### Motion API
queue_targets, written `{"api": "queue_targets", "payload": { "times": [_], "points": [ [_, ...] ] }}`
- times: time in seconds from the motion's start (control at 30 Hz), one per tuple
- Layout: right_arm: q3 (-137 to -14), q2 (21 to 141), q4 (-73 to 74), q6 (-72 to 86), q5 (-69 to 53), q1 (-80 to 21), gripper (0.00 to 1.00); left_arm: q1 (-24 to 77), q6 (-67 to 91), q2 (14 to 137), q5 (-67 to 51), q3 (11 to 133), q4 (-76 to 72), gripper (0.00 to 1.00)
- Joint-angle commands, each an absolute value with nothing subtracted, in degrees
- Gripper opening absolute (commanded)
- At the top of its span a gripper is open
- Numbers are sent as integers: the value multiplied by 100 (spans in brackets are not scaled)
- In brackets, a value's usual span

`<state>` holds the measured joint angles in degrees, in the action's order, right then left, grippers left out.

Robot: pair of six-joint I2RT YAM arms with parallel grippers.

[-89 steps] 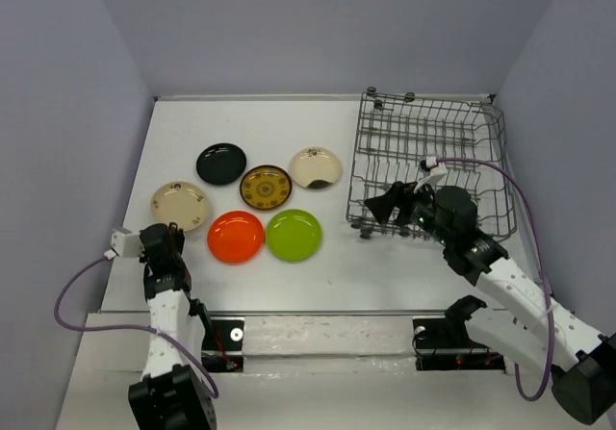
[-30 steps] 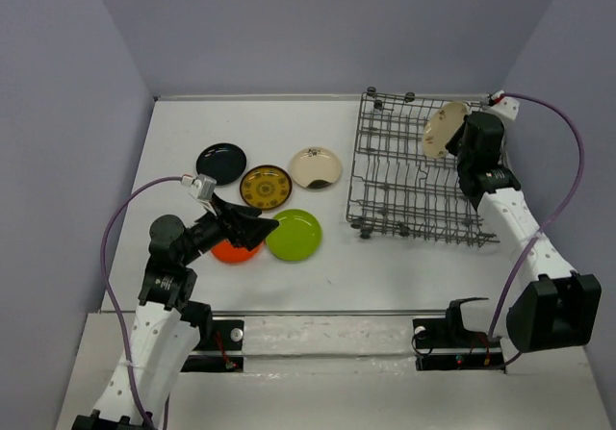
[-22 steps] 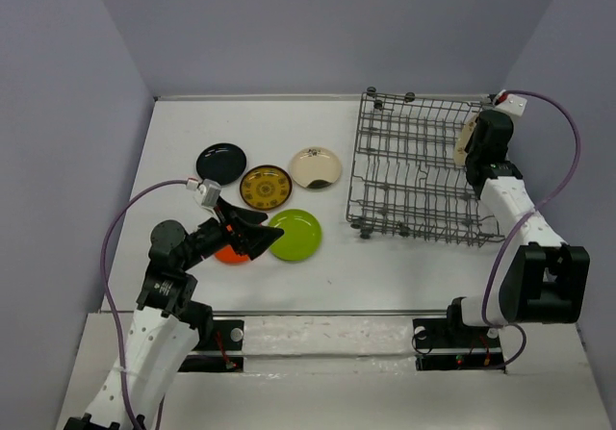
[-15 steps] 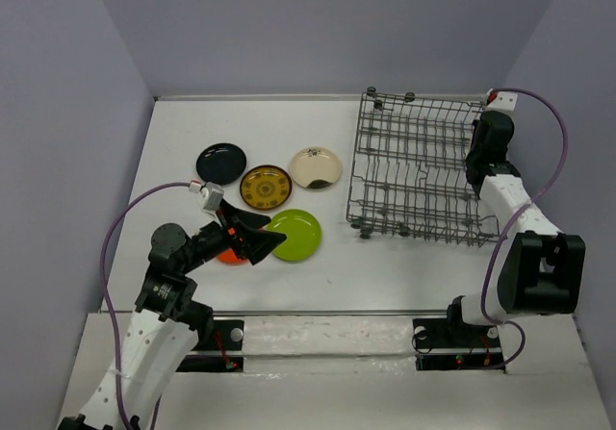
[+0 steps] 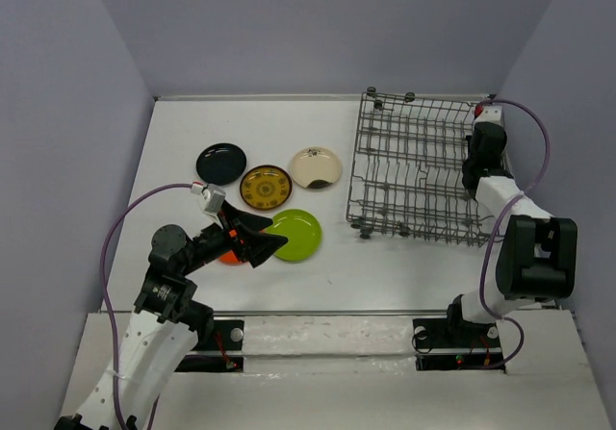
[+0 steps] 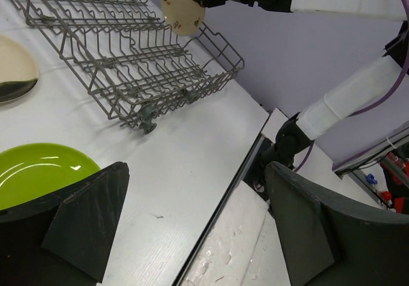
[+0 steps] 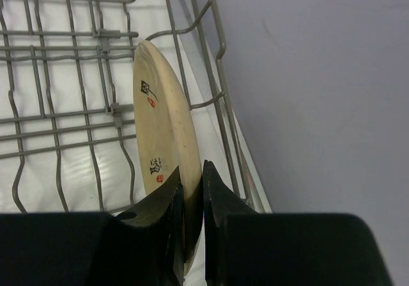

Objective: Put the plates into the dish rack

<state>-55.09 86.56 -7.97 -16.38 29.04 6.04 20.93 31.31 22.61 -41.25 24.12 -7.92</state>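
Over the last few seconds the right arm has turned the cream plate (image 7: 160, 132) from face-up-to-the-camera to standing on edge, and carried it to the dish rack (image 5: 414, 161) at its end by the table's right edge. That sets the plate up to slide down between the wires. Whether its lower rim is already seated I cannot tell. The right fingers (image 7: 190, 180) are nearly closed, pinching the plate's rim from both faces.

The right arm is stretched far along the right edge of the table, its wrist above the rack's far right corner.

The left arm has meanwhile swung to the right and risen. The left fingers (image 5: 252, 235) are spread fully wide and hold nothing, hanging over the orange plate (image 5: 223, 254) just beside the green plate (image 5: 298, 233), probably the next pick. The black plate (image 5: 220, 163), brown plate (image 5: 266, 187) and second cream plate (image 5: 316, 167) lie flat on the table, not yet loaded.
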Motion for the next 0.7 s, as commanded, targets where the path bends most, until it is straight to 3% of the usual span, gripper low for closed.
{"api": "queue_targets", "payload": {
  "times": [0.0, 0.23, 0.53, 0.67],
  "points": [
    [-5493, 8710, -1187, -1635, 2856, 659, 7, 2118, 3067, 2224, -4166, 2663, -932, 99],
    [-5511, 8956, -1073, -1495, 2795, 659, 7, 2118, 3067, 2241, -4149, 2663, -923, 99],
    [-5414, 9237, -958, -1082, 2813, 659, 34, 2118, 3085, 2311, -4061, 2663, -888, 99],
    [-5554, 9176, -870, -888, 2935, 659, 56, 2101, 3094, 2390, -4069, 2672, -879, 99]
  ]
}}
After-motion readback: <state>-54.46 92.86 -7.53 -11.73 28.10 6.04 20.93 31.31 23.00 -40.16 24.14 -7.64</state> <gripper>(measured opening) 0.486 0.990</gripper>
